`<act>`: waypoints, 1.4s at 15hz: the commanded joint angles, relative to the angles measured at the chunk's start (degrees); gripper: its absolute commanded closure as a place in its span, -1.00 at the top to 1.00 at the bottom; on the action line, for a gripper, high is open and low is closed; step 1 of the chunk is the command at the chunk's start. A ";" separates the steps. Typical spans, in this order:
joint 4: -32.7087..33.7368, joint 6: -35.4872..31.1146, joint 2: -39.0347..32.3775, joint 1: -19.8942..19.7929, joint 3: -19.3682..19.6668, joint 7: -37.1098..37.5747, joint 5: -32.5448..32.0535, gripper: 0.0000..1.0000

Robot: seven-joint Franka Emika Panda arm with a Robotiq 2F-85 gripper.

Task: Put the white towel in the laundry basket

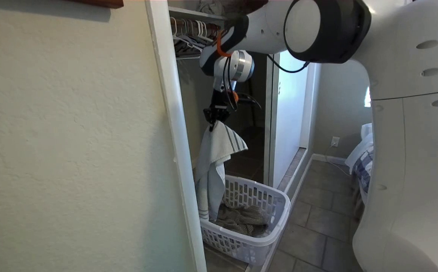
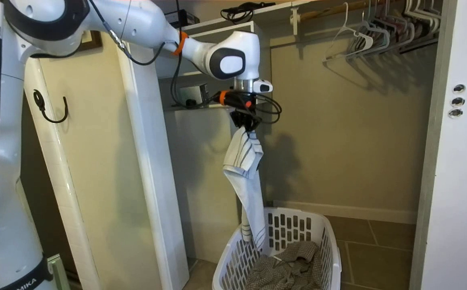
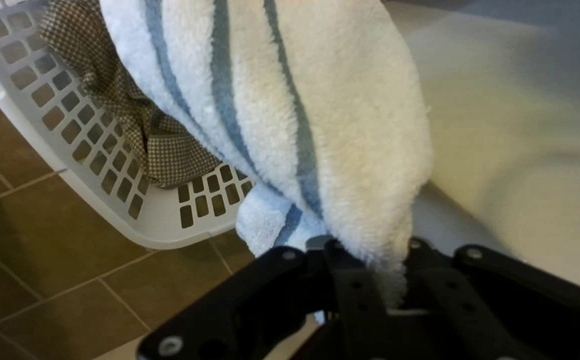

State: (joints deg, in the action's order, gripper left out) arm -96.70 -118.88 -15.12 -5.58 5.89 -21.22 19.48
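Observation:
My gripper, in both exterior views, is above the laundry basket and shut on the white towel. The towel has blue-grey stripes and hangs down from the fingers, also in an exterior view. In the wrist view the towel is pinched between the fingertips. Its lower end hangs at one side of the white plastic basket, seemingly inside the rim. The slotted basket also shows in an exterior view and the wrist view. The towel hides part of it.
A brown checked cloth lies in the basket, also in the wrist view. The basket stands in a closet beside a white door frame and a white door. Hangers and a shelf unit are behind.

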 commanded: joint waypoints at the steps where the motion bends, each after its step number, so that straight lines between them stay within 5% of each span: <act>1: -1.50 -1.22 0.19 -1.48 -1.83 -0.05 -0.11 -0.73; 8: -3.53 -1.90 2.26 -1.45 -1.76 -0.36 0.23 -0.73; 9: -3.53 -1.90 2.26 -1.45 -1.76 -0.36 0.23 -0.93; 11: -3.94 -3.52 0.42 -2.21 -1.51 -0.29 1.47 -0.93; 21: -10.93 -23.93 -13.74 -5.93 -2.67 0.63 -0.13 -0.93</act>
State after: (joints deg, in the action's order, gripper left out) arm -106.47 -137.90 -25.45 -10.14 5.04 -21.85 20.25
